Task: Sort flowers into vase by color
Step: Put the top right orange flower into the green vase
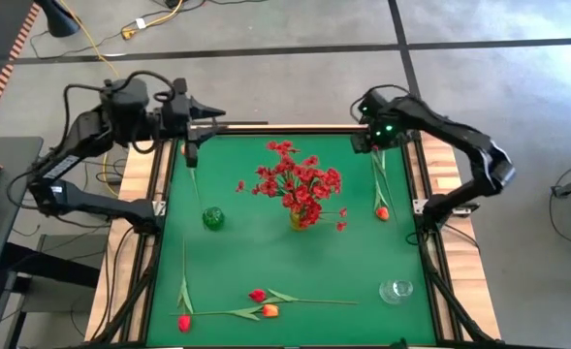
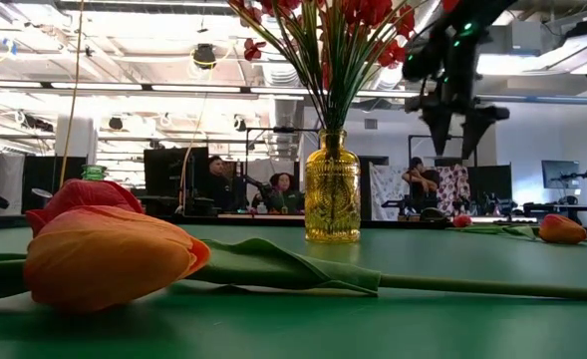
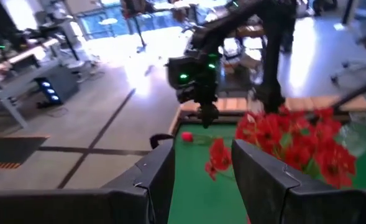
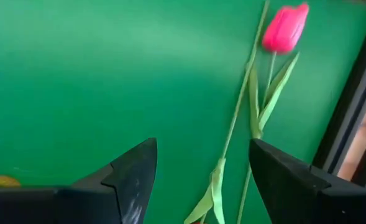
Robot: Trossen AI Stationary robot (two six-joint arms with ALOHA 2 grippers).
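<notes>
My right gripper (image 1: 376, 145) (image 4: 201, 180) is open and points down, above the stems of flowers lying along the table's right edge; a pink tulip bud (image 4: 286, 27) lies ahead of it. In the low view the right gripper (image 2: 458, 135) hangs clear of the table. My left gripper (image 3: 198, 174) (image 1: 194, 145) is open, held high and level over the far left corner. A thin stem (image 1: 199, 186) lies beside the small green vase (image 1: 212, 219) and runs toward the far left corner. The yellow vase (image 2: 332, 189) holds the bunch of small red blossoms (image 1: 298, 181).
A clear glass vase (image 1: 396, 290) stands near the near right corner. Two red buds (image 1: 183, 323) (image 1: 257, 295) and an orange tulip (image 1: 269, 311) lie on their sides along the near edge, the tulip (image 2: 104, 259) close to the low camera. People sit beyond the table.
</notes>
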